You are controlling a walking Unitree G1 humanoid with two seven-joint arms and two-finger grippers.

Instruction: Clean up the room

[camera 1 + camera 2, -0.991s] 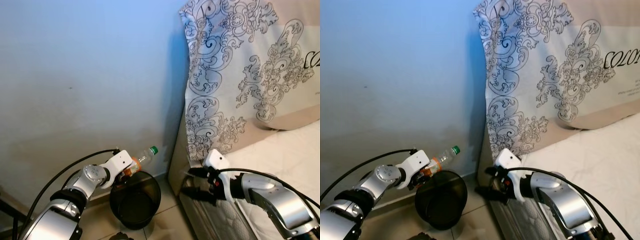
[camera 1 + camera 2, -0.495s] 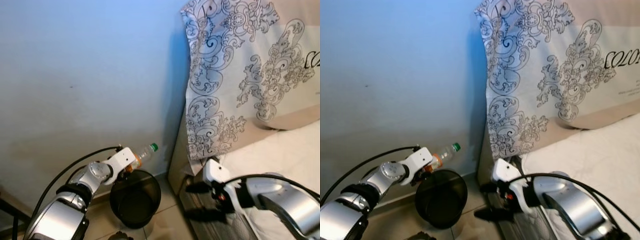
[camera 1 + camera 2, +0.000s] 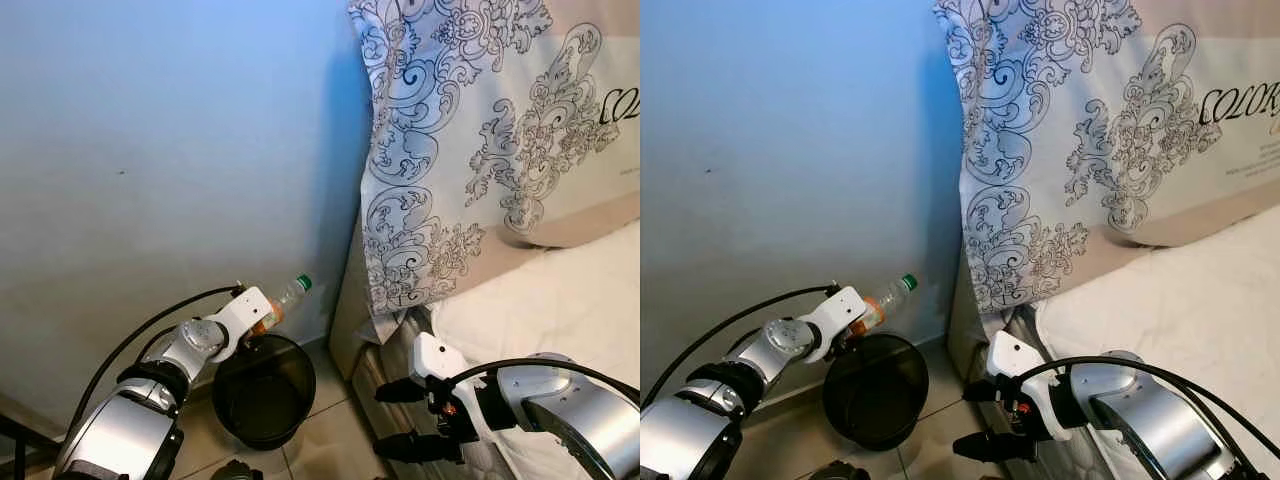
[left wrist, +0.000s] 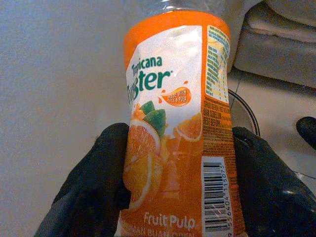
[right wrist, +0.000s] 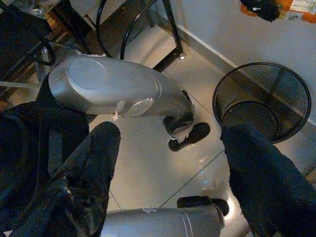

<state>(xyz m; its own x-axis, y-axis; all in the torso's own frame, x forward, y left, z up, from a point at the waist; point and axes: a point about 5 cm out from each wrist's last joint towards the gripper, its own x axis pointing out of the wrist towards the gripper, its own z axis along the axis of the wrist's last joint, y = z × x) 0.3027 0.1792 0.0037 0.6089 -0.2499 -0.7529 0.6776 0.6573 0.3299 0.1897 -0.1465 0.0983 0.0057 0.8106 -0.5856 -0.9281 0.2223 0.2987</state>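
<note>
Jaws of left gripper (image 4: 177,187) clamp juice bottle (image 3: 283,301) over far rim of black bin (image 3: 262,391). I advise shifting toward bin centre, tilting cap down, then releasing. Right gripper (image 3: 398,418) spread, empty, beside bed (image 3: 560,300).

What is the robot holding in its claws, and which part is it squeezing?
The left gripper squeezes an orange juice bottle around its labelled body, above the black bin. The right gripper is open, holding nothing.

Head stereo pair looking forward and down from above at wall, bed (image 3: 560,300) and black bin (image 3: 262,390), left wrist view close on the bottle (image 4: 180,133) toward the wall, right wrist view facing the floor, sharing the bin (image 5: 261,101)
</note>
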